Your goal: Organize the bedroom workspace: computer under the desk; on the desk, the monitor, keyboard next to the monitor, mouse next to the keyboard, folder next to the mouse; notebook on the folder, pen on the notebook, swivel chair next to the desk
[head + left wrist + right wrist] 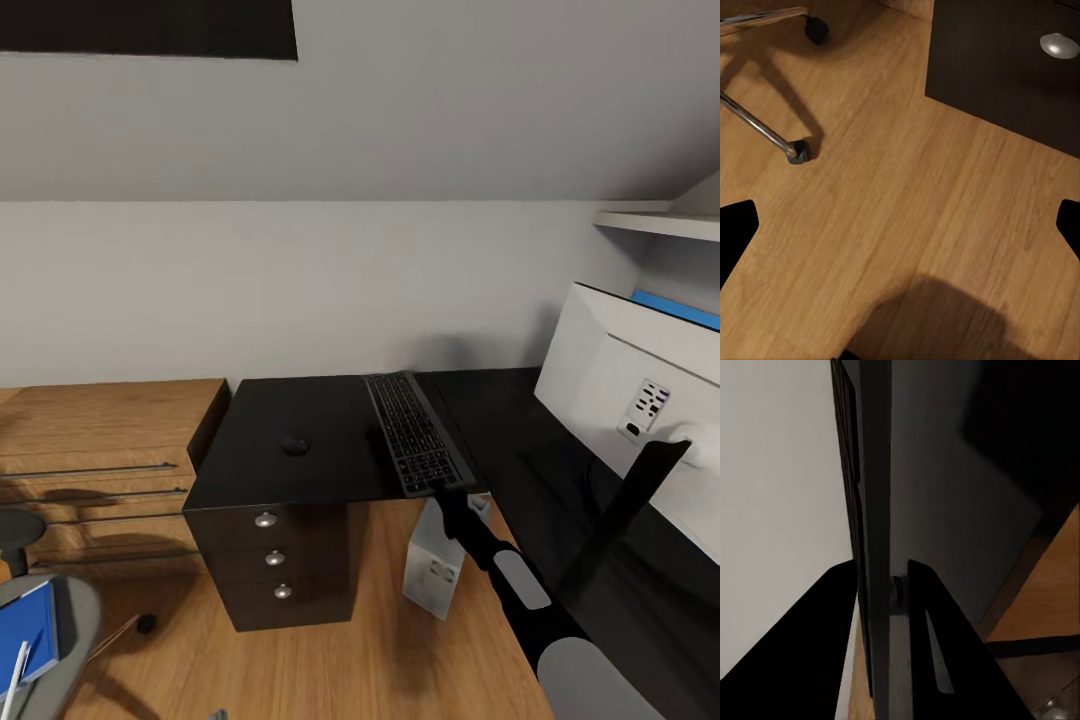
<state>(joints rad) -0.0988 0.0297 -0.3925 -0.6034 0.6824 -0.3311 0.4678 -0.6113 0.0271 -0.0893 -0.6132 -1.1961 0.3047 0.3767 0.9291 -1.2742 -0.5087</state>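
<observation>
Down at 7 o'clock in the head view: swivel chair (60, 640) with the blue folder (28, 630) and the white pen (17, 672) on its seat, well apart from the desk (300, 410). In the left wrist view, left gripper (900, 225) with fingers spread wide, holding nothing, over bare floor.

On the desktop, mouse (294, 445) at 9 o'clock of the keyboard (417, 430), near but not touching. Near end of the keyboard poking over the desk edge, pinched edge-on there by the right gripper (452, 497).

Likely trouble:
- Letting go here, with the overhanging end tipping off toward the computer (437, 560) at 6 o'clock.
- Swinging leftward and knocking the mouse.
- Pushing toward 3 o'clock and jarring the monitor (620, 390) or its stand.
</observation>
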